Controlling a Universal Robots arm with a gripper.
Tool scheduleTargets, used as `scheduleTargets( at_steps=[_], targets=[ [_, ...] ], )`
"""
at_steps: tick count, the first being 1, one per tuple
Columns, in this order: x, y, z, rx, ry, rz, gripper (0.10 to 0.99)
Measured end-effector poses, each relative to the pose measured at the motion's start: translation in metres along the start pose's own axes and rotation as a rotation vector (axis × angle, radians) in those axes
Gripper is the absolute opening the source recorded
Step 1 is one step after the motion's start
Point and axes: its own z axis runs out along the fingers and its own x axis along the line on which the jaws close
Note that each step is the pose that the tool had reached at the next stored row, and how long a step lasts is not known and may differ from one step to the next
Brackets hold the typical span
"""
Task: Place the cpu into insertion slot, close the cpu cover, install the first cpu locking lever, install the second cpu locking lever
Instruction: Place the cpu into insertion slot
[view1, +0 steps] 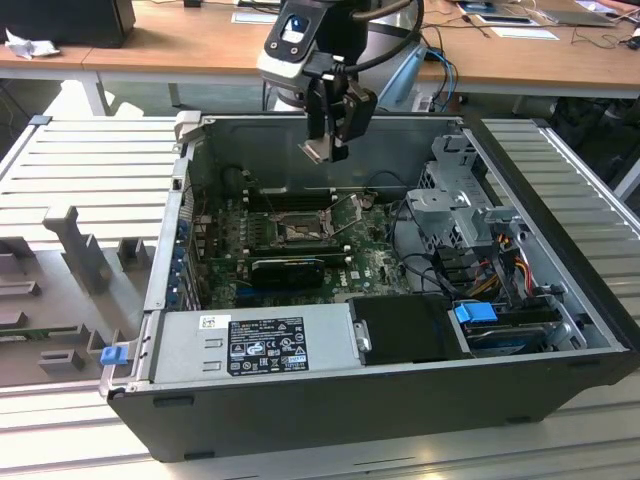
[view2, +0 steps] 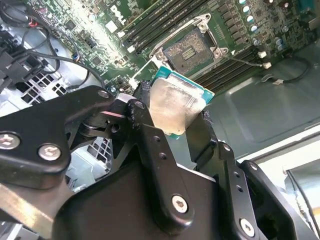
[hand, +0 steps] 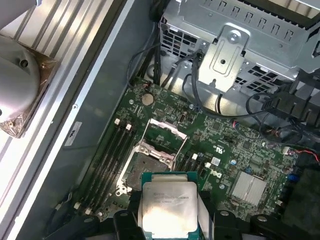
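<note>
My gripper hangs over the open computer case and is shut on the cpu, a flat square chip with a silvery top. In both wrist views the cpu sits pinched at two opposite edges between the black fingers. The bare insertion slot lies on the green motherboard below, a clear gap under the chip. The cpu cover stands hinged open at the slot's edge. In the exterior view the slot is in the board's middle, below the gripper.
Memory slots flank the socket. A metal drive cage with loose cables fills the exterior view's right side of the case. The power supply lies along the near wall. A finned heat sink is on the board.
</note>
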Motion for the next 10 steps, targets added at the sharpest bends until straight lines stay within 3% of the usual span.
scheduleTargets(
  at_steps=[10],
  targets=[
    [0.0000, 0.0000, 0.0004, -0.002, -0.0095, 0.106, 0.529]
  ],
)
